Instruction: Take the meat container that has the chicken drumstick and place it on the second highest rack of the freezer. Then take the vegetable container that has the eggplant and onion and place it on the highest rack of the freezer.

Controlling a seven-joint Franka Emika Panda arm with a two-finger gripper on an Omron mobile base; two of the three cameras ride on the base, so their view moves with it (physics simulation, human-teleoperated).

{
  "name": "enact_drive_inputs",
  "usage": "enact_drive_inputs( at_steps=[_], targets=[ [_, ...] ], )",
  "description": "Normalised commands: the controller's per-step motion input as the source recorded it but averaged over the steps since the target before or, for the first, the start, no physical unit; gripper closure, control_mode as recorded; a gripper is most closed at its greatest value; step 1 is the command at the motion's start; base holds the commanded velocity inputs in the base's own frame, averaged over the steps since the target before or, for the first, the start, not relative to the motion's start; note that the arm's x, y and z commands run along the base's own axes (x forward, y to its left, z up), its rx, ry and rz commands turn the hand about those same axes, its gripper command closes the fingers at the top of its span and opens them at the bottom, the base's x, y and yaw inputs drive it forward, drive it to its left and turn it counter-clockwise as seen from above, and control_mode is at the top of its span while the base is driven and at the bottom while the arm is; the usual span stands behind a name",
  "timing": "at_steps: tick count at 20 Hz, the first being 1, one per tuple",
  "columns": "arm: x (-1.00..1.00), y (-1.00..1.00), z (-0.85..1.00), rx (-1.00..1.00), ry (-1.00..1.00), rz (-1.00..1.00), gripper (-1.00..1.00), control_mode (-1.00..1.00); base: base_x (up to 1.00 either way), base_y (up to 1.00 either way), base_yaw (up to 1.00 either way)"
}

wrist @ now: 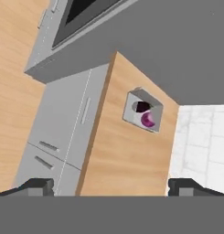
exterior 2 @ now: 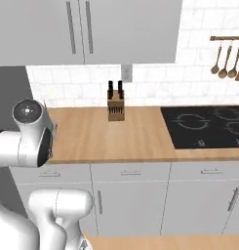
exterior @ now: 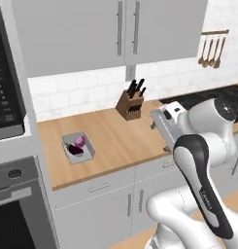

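no readable text; tiny marking on arm (exterior: 206, 196) and oven panel (exterior: 5, 104) illegible

Left base view sits behind the arm, looking forward and down across the wooden counter (exterior: 115, 138), knife block (exterior: 129, 104) near frame centre. Right base view faces the same counter (exterior 2: 116, 134) more squarely, knife block (exterior 2: 115, 108) upper centre, cooktop (exterior 2: 206, 126) at right. Hand view looks from well off, rolled sideways, at the counter (wrist: 127, 155) and grey container (wrist: 141, 110).
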Motion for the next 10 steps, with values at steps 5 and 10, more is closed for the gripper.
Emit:
enact_drive_inputs(
  at_steps=[5, 10],
  targets=[
    [0.00, 0.00, 0.00, 0.00, 0.00, 0.00, -1.00, 1.00, 0.30, 0.12, 0.22],
    [0.00, 0.06, -0.08, -0.02, 0.03, 0.02, -1.00, -1.00, 0.00, 0.41, 0.10]
  ],
)
